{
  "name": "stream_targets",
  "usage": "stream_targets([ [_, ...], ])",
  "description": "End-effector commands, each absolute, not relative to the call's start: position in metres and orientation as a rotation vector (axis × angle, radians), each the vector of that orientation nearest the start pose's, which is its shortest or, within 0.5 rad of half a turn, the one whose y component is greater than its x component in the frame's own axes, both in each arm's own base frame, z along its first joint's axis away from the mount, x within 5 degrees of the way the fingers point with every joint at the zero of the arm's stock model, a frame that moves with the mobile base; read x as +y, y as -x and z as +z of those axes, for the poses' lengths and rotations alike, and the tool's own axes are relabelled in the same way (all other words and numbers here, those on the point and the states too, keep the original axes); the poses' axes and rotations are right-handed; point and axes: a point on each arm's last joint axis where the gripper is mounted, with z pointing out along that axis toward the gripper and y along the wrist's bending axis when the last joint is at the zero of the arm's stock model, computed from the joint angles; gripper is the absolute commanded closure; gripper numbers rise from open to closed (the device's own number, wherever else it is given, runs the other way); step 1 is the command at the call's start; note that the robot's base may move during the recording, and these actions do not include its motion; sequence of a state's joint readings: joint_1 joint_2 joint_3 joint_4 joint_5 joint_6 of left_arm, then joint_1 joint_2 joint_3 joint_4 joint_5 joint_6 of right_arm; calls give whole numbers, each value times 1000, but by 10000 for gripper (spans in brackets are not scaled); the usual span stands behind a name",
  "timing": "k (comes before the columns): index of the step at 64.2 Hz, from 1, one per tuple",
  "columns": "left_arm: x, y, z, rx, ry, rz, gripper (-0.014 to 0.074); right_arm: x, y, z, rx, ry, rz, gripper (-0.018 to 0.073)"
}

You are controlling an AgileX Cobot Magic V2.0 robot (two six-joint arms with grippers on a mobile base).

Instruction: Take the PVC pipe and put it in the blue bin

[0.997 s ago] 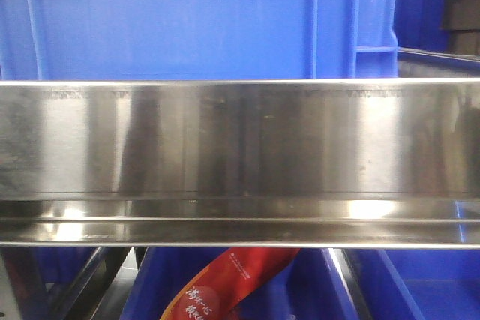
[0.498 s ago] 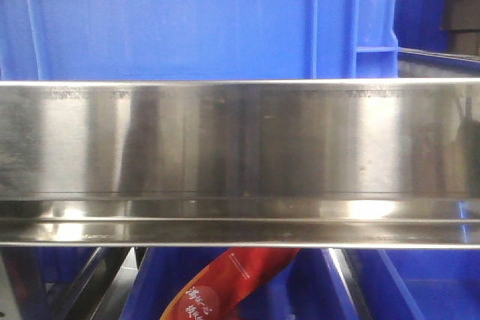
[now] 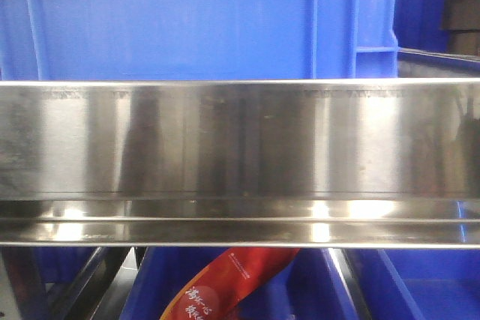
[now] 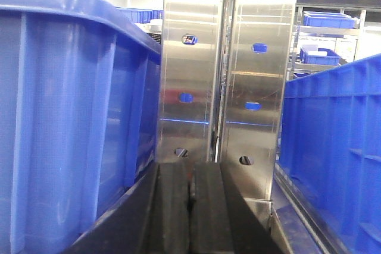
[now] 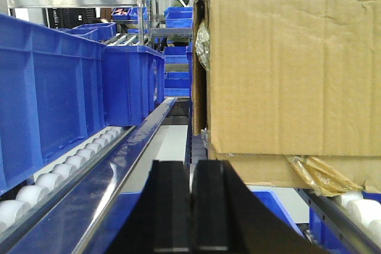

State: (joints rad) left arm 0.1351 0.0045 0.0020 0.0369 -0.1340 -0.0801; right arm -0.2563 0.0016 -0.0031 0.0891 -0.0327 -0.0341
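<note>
No PVC pipe shows in any view. My left gripper (image 4: 190, 173) is shut with nothing between its black pads, pointing at a steel upright between two blue bins (image 4: 65, 111). My right gripper (image 5: 191, 168) is shut too and holds nothing, aimed along a roller lane beside a cardboard box (image 5: 286, 69). In the front view a large blue bin (image 3: 202, 20) stands behind a steel rail (image 3: 240, 155); neither gripper appears there.
A second blue bin (image 4: 336, 147) flanks the left gripper on its right. Blue bins (image 5: 53, 93) on white rollers (image 5: 71, 165) line the right wrist view's left side. A red packet (image 3: 225, 286) lies in a blue bin below the rail.
</note>
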Motion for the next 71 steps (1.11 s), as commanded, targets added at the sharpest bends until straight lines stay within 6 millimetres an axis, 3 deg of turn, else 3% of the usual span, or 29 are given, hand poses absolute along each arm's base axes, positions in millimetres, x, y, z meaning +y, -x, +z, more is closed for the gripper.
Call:
stream_targets([
  [1,7,-53,227,1326,121,71,707,-15,-53,220,1389,-229,-166,728],
  [71,7,-53,227,1326,121,71,707,-15,-53,222,1375,-228,-168,728],
])
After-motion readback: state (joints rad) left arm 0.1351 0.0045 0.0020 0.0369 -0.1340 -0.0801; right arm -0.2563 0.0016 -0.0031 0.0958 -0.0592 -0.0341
